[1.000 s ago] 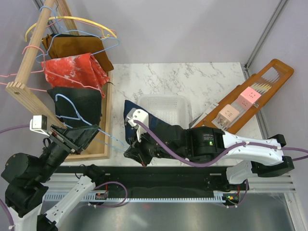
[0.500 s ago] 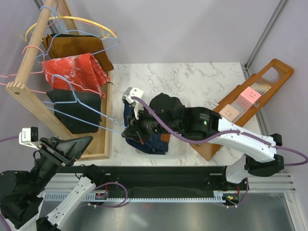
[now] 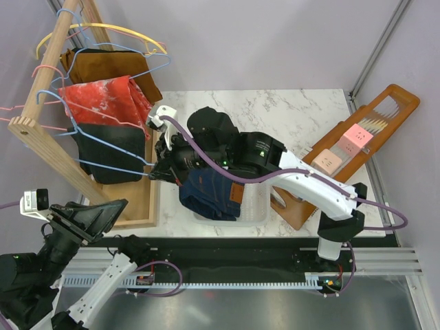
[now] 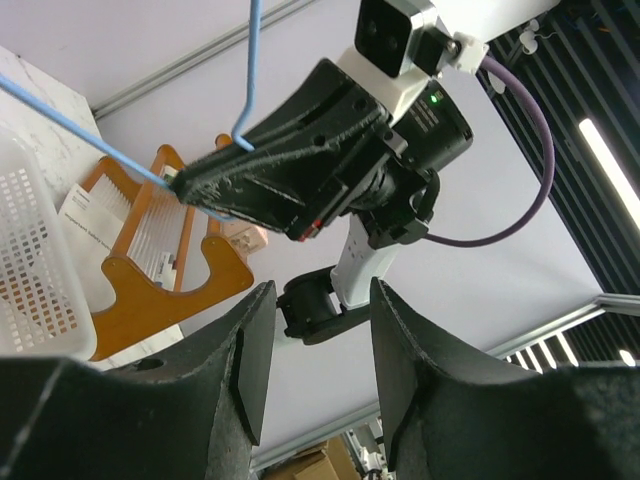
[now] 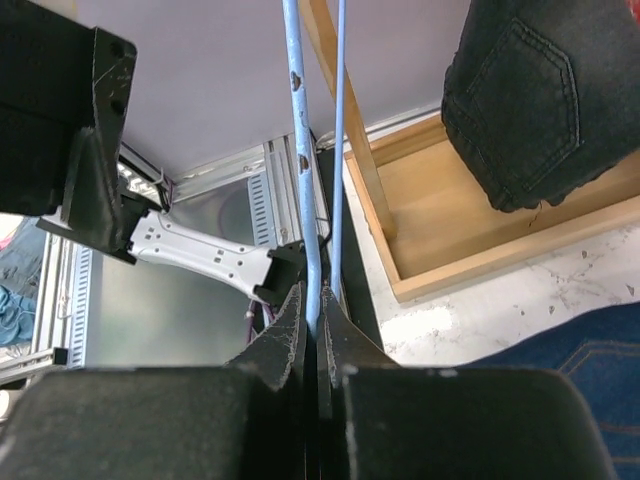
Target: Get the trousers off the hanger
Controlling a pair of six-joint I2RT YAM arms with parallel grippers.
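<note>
My right gripper (image 3: pixel 157 173) is shut on the wire of a bare blue hanger (image 3: pixel 110 146), held in front of the wooden rack; the right wrist view shows its jaws (image 5: pixel 312 310) pinched on the hanger wire (image 5: pixel 297 150). The dark blue denim trousers (image 3: pixel 210 194), with a brown waist patch, lie in the white basket (image 3: pixel 256 206), off the hanger. The black trousers (image 3: pixel 110 161) hang on the rack and also show in the right wrist view (image 5: pixel 545 100). My left gripper (image 3: pixel 113 206) is open and empty at the lower left, pointing up toward the right gripper (image 4: pixel 215 185).
A red mottled cloth (image 3: pixel 103 100) and a brown garment (image 3: pixel 103 65) hang on the wooden rack (image 3: pixel 41 82), with yellow and pink hangers. The rack's wooden base tray (image 3: pixel 141 213) sits left of the basket. An orange wooden stand (image 3: pixel 357 137) holds pink boxes at right.
My right gripper has swung left and back toward the rack with the blue hanger. The denim trousers slid off it into the basket. My left arm has drawn back to the lower left.
</note>
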